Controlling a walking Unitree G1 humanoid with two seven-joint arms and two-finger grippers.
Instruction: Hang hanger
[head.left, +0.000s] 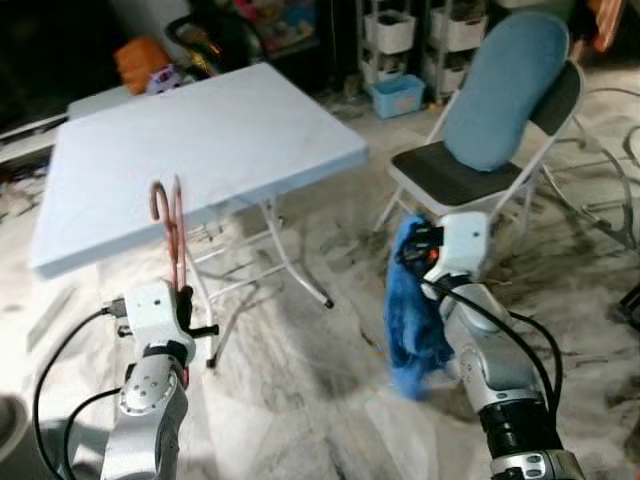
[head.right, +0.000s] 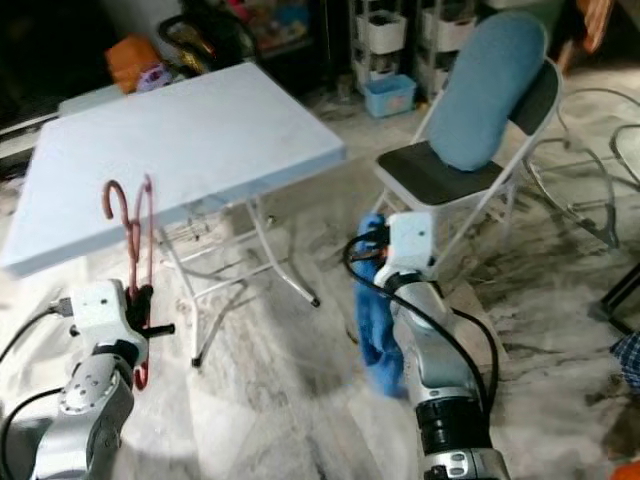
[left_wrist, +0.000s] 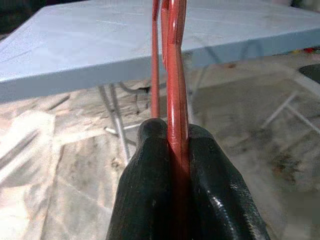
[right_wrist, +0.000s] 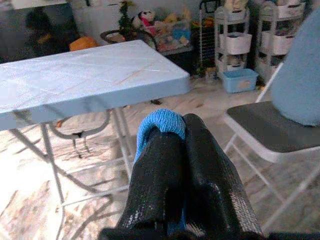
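Observation:
A red wire hanger (head.left: 172, 228) stands upright in my left gripper (head.left: 185, 295), which is shut on its lower part; its hook (head.left: 158, 196) rises in front of the near edge of the light blue folding table (head.left: 200, 140). In the left wrist view the black fingers (left_wrist: 150, 200) press the red hanger (left_wrist: 175, 100) between them. My right gripper (head.left: 412, 245) is shut on a blue cloth (head.left: 410, 320) that hangs down toward the floor, just before the folding chair (head.left: 470, 175). The right wrist view shows the cloth (right_wrist: 160, 122) bulging over the fingertips (right_wrist: 200, 150).
The chair carries a blue cushion (head.left: 505, 85) against its back. White storage carts (head.left: 415, 35) and a small blue bin (head.left: 397, 95) stand at the back. Toys and an orange object (head.left: 140, 62) lie behind the table. Pale marbled floor (head.left: 320, 380) spreads between the arms.

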